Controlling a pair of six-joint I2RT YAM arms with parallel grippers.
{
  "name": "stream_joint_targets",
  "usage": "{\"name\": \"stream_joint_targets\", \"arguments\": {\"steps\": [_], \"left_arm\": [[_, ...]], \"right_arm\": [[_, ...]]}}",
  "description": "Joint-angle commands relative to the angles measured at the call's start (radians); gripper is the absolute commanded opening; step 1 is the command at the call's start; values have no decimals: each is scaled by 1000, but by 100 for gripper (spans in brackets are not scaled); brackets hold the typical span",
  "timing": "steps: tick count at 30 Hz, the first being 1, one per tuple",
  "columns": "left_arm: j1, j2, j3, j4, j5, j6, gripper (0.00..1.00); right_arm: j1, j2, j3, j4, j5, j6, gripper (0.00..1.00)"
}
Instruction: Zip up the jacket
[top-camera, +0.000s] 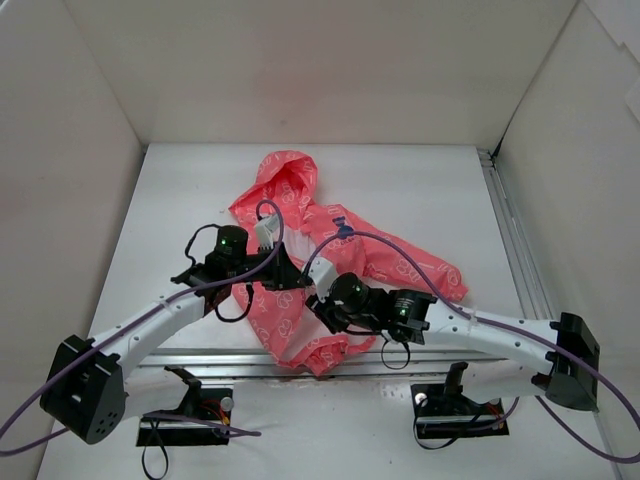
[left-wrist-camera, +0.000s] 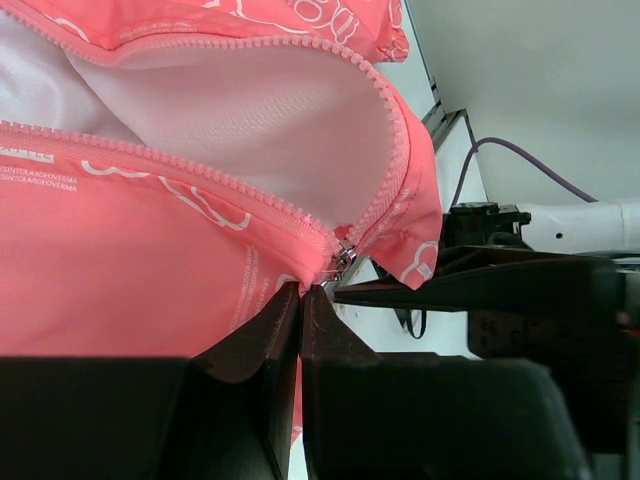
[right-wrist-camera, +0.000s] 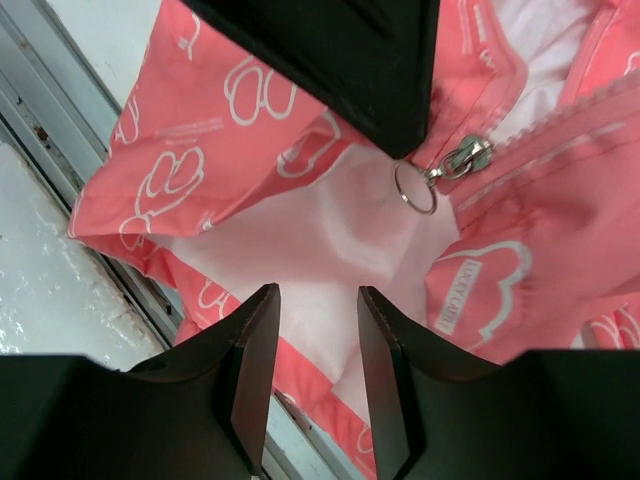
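The coral-pink jacket (top-camera: 395, 260) with a white print lies crumpled mid-table, hood at the back, its front open and the white lining (left-wrist-camera: 240, 100) showing. My left gripper (left-wrist-camera: 300, 291) is shut on the jacket's bottom hem just below the zipper slider (left-wrist-camera: 343, 262); in the top view it (top-camera: 286, 272) sits on the jacket's left side. My right gripper (right-wrist-camera: 318, 300) is open and empty over white lining, a little short of the slider (right-wrist-camera: 462, 158) and its metal ring pull (right-wrist-camera: 414, 188). In the top view it (top-camera: 322, 288) is close to the left gripper. The chest emblem is visible in the top view.
A metal rail (top-camera: 230, 358) runs along the table's near edge under the jacket's hem, and another rail (top-camera: 510, 230) along the right side. White walls enclose the table. The left gripper's dark fingers (right-wrist-camera: 340, 60) fill the top of the right wrist view.
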Motion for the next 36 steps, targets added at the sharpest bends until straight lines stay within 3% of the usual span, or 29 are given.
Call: {"name": "stream_joint_targets", "arguments": {"steps": [1,21,36], "left_arm": [[9,-40,51,36,-3,-22,0],[9,-58,29,62,19,-44,0],[9,-40,19,96,45,-50,0]], "right_arm": [[-10,6,-17,108,5,34,35],[-130,-95,-299,581,-70,-17,42],[-129,-138,-333,679,-109,-31,41]]}}
